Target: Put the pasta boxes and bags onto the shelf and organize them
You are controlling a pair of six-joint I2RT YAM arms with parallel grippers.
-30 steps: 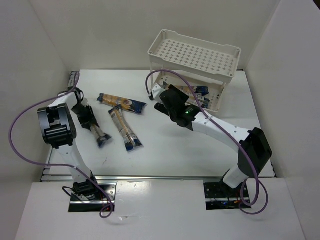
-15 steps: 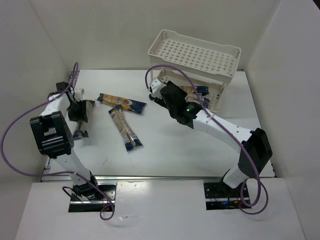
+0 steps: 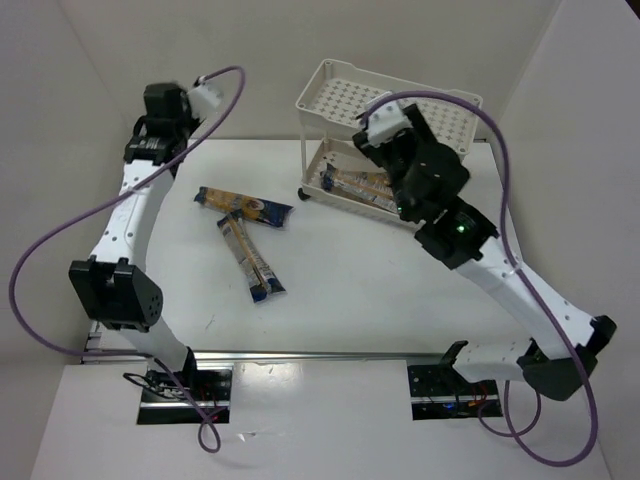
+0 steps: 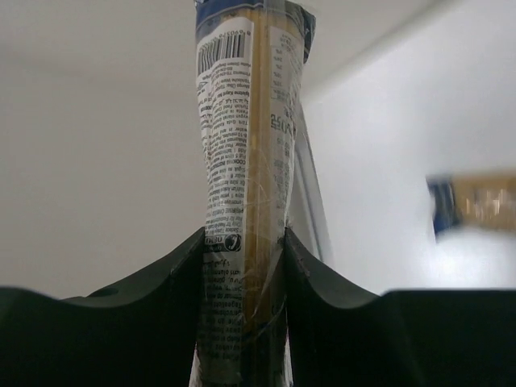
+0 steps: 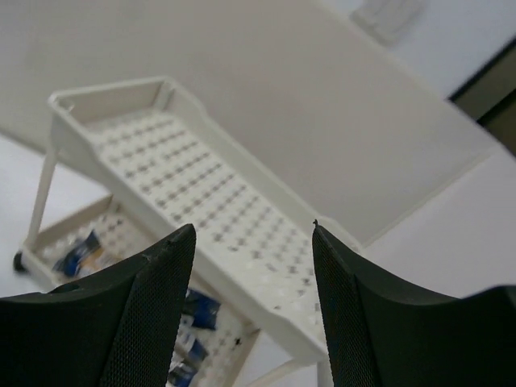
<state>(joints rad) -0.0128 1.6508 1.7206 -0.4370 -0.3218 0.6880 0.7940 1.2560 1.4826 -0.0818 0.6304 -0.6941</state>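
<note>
One spaghetti packet (image 4: 242, 121) stands clamped in your left pincer (image 4: 243, 242). The jaws are narrowed onto its lower part and the rest rises free above. Your right pincer (image 5: 251, 230) hangs parted and empty over the shelf (image 3: 311, 83), whose lower tray holds stored packets (image 3: 355, 185). On the table (image 3: 350, 280) lie a farther packet (image 3: 243, 207) and a nearer packet (image 3: 252, 258), set at an angle. Expect each to be light, stiff lengthwise, brittle inside and slick in its film. Grip near the middle so it does not swing.
</note>
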